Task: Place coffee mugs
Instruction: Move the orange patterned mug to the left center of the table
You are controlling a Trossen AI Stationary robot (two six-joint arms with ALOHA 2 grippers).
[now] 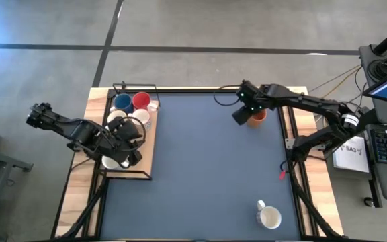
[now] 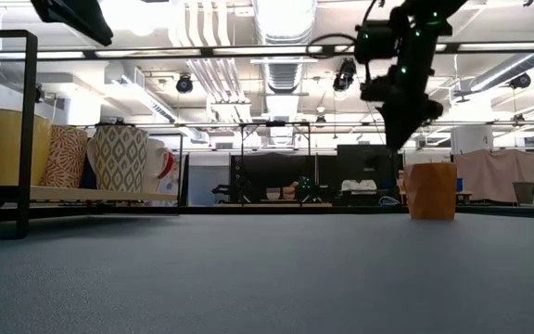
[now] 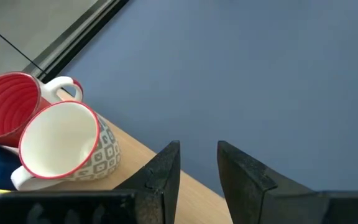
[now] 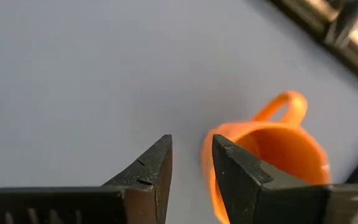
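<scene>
The right gripper (image 4: pixel 190 163), its fingers slightly apart and empty, hovers just beside the orange mug (image 4: pixel 278 149) on the counter (image 1: pixel 207 168), far right. The left gripper (image 3: pixel 197 163), also slightly spread, waits over the rack (image 1: pixel 150 144).

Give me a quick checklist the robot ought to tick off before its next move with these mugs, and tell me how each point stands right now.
1. Orange mug standing upright on the mat, near the far right corner: ok.
2. Right gripper let go of the orange mug: ok; its fingers stand above and beside the mug with nothing between them.
3. Left gripper free to pick: ok; fingers apart, nothing held.
4. Mugs left on the wooden tray within the left arm's reach: ok; the red mug and a patterned white mug sit just ahead.
5. White mug near the front right edge set upright: ok.
6. Count of mugs on the tray: cannot tell; the left arm hides some.
</scene>
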